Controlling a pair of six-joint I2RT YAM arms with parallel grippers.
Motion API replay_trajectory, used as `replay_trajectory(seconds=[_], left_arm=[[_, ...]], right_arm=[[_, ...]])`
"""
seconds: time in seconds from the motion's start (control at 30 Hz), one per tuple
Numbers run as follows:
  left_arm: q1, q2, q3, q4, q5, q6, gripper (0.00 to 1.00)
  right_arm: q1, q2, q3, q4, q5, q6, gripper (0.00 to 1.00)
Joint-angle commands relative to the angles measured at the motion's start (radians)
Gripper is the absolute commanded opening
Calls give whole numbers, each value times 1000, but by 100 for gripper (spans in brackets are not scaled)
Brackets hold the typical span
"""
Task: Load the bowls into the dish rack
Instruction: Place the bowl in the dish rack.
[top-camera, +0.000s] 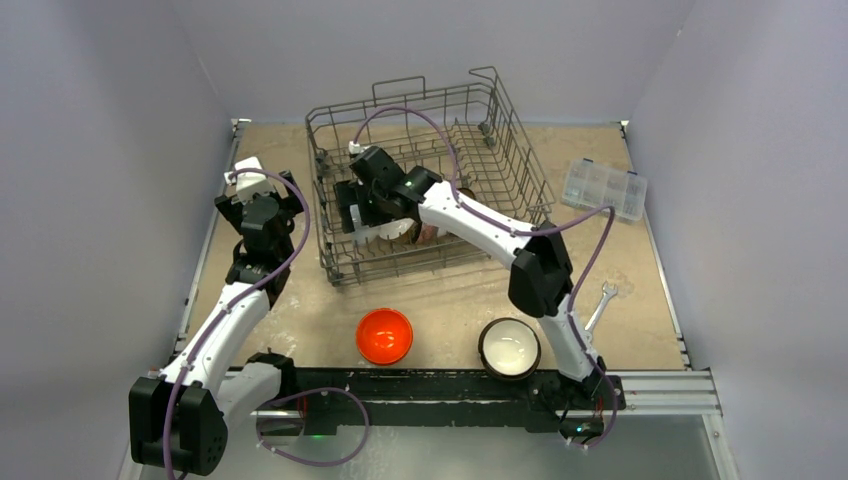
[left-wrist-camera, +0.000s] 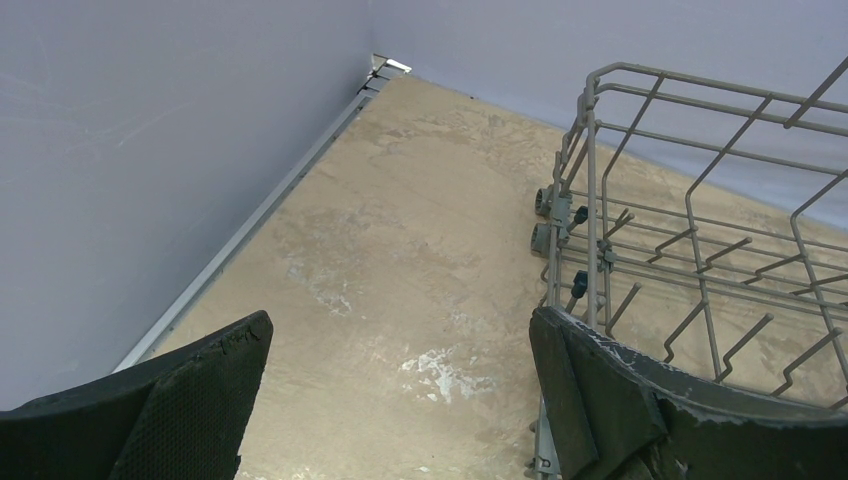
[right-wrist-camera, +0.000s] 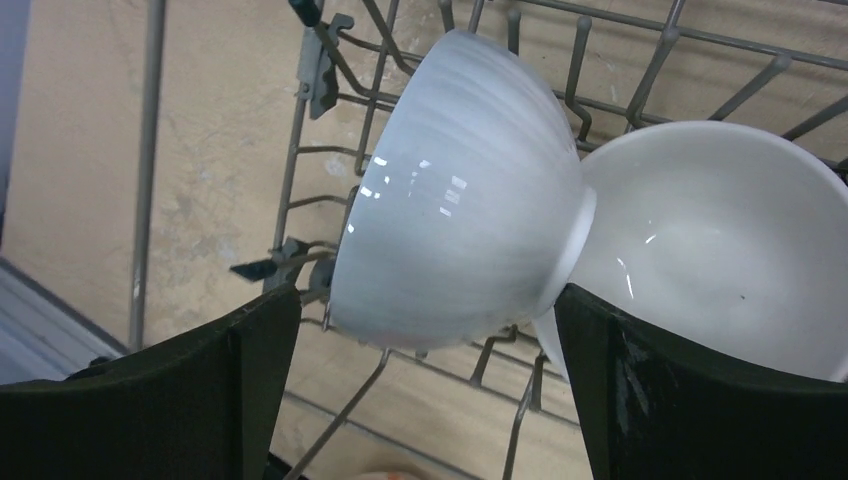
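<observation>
Beige worktop (top-camera: 440, 300), rack (top-camera: 505, 150) at far middle. My right gripper (right-wrist-camera: 428, 305) stands spread around a white bowl (right-wrist-camera: 460, 190) on its tines. My left gripper (left-wrist-camera: 400, 335) gapes empty beside the rack. Orange bowl (top-camera: 384, 336) and dark bowl (top-camera: 509, 348) sit by the near edge.

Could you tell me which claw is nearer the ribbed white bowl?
Right. The right claw straddles the bowl inside the rack; the left claw hangs outside the rack's left side.

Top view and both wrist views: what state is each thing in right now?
Dish rack: upright, holding bowls.
Ribbed white bowl: on edge in rack.
Second white bowl: tilted in rack.
Orange bowl: upright on table.
Dark bowl: upright on table.
Left gripper: open, empty.
Right gripper: open around ribbed bowl.
</observation>
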Motion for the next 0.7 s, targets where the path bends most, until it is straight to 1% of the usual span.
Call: replay_trajectory(seconds=[0.0,0.1,0.17,0.3,0.43,0.67], left_arm=[[4,-17,-6,46,7,10,99],[5,-17,-5,46,7,9,99],[5,-16,-5,47,8,10,99],[5,-16,-4,47,9,8,99],[5,-17,-6,47,19,8,99],[5,-20,-5,65,124,5,99]], right_arm=[[-29,-159,-44,89,-93,-6,99],[-50,-215,-99,143,-124,-1,99],[-62,-238,-111,150,-118,-6,99],[-96,-254,-112,121,-102,-18,99],[-120,-245,-111,67,-49,-43,98],[-148,-227,-123,6,5,-70,94]])
